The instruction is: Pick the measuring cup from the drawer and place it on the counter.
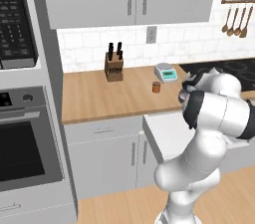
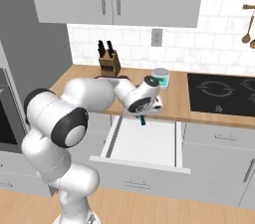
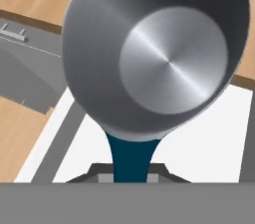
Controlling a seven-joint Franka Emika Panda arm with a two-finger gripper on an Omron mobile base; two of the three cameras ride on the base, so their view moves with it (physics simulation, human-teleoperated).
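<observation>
Looming closest, the measuring cup [image 3: 159, 54] is held above the open drawer [image 2: 144, 143], clamped by its blue handle in the claw [image 2: 143, 118]; the lift seems done, and carriage to the bench [image 2: 174, 103] is judged next

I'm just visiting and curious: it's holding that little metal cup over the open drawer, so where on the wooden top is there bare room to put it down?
The widest bare stretch of the counter lies left of the knife block, toward the oven wall. Its front strip above the drawer is also free. It is crowded where the scale and brown jar sit, beside the cooktop. The gripper holds the measuring cup by its handle.
</observation>
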